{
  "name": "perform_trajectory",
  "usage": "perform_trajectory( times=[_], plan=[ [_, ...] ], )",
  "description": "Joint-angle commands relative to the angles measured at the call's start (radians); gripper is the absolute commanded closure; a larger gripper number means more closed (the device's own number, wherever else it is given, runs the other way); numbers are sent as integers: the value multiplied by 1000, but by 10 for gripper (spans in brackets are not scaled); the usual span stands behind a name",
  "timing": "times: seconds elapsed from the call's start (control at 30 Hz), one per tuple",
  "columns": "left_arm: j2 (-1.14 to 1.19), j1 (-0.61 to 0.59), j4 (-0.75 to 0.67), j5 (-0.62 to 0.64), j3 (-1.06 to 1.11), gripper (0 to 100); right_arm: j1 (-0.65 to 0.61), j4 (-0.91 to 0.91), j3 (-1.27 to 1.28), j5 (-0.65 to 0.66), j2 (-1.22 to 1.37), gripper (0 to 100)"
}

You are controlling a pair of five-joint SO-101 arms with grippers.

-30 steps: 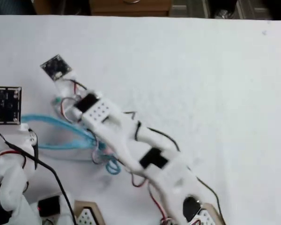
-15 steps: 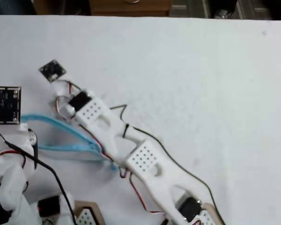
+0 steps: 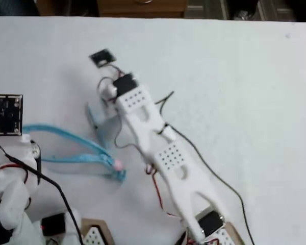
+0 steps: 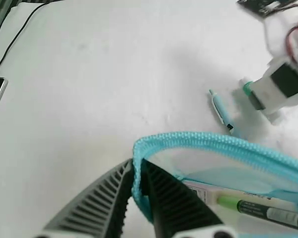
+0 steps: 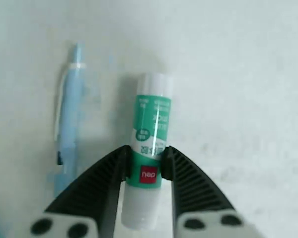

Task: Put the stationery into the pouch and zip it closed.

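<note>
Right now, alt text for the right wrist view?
The right gripper is shut on a green-and-white glue stick, white table behind it. A light blue pen lies beside the stick, parallel and apart.

The white table [image 3: 219,76] carries a clear pouch [image 3: 76,159] with blue zip trim, lying open on its left side, and a light blue pen [image 5: 69,119] flat just beyond the pouch's far side.
</note>
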Motion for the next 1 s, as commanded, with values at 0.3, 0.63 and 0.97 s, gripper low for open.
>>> perform_trajectory(
  times=[0.3,0.63,0.97],
  plan=[
    [10,1,55,6,78,978,84,24,-34,12,-239,981],
    [10,2,54,3,81,978,-176,-31,-44,8,-263,981],
    [10,1,54,2,83,978,-174,-91,-46,3,-300,981]
  ],
)
